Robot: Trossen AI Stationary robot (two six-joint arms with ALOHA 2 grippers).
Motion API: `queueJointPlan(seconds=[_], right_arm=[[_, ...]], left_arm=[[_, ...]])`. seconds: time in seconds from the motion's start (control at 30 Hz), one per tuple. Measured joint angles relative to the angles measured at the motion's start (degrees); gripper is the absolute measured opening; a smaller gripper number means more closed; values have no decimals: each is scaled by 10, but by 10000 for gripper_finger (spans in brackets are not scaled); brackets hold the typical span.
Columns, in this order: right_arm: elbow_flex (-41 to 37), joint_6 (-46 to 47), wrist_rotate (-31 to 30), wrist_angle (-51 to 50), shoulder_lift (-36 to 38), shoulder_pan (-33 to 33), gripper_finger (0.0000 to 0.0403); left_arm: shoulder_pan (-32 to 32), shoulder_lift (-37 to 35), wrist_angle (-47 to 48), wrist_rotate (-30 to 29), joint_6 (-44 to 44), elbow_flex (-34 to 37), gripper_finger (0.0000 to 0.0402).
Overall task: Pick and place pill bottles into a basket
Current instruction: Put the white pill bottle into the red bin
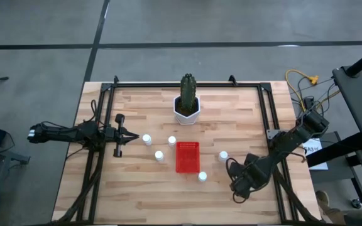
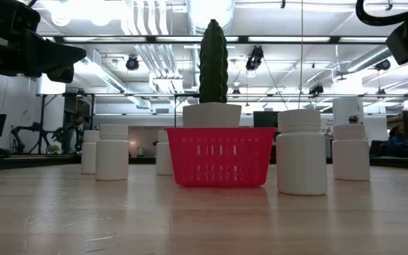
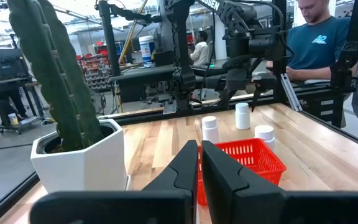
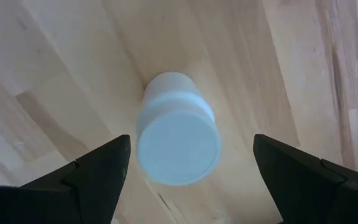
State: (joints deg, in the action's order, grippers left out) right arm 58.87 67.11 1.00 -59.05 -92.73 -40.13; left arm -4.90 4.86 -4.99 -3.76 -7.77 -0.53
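The red basket (image 1: pixel 187 156) stands on the table's middle, in front of the cactus pot. Five white pill bottles show upright around it: three to its left (image 1: pixel 146 139) (image 1: pixel 172 141) (image 1: pixel 159 155), and two to its right (image 1: pixel 223 155) (image 1: pixel 202 177). My right gripper (image 1: pixel 236 183) is open at the near right and points down over another upright bottle (image 4: pixel 179 138). Its fingers (image 4: pixel 98 168) stand on either side of the cap without touching it. My left gripper (image 1: pixel 134 134) is shut and empty at the left, level, pointing toward the basket (image 3: pixel 253 158).
A white hexagonal pot with a tall green cactus (image 1: pixel 186 108) stands behind the basket at the far middle. A black frame (image 1: pixel 187 84) runs around the table's edges. A person (image 3: pixel 328 37) sits beyond the table's right side.
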Motion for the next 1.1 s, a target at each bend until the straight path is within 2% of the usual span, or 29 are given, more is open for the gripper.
queueJointPlan(seconds=[1.1], right_arm=[[-6, -13, -12, 36, 1, 1, 327]], left_arm=[[0, 0, 0, 0, 1, 0, 3]])
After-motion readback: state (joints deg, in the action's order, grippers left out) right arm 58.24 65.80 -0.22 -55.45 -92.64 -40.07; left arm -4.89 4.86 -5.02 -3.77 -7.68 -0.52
